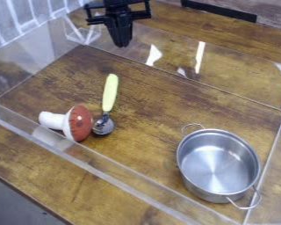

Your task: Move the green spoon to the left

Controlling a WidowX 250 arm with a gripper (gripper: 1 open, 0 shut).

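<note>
The black gripper (120,37) hung at the top of the view with its jaws closed on nothing, pointing down at the wooden table (190,97), probably because no approach had begun. At about six o'clock from it, well apart, lay the green spoon (108,104), slim yellow-green plastic handle toward the gripper, round silver bowl touching the red-capped white mushroom toy (68,120). The round steel pot (219,163) sat at four o'clock, clear of any leftward path.
</note>
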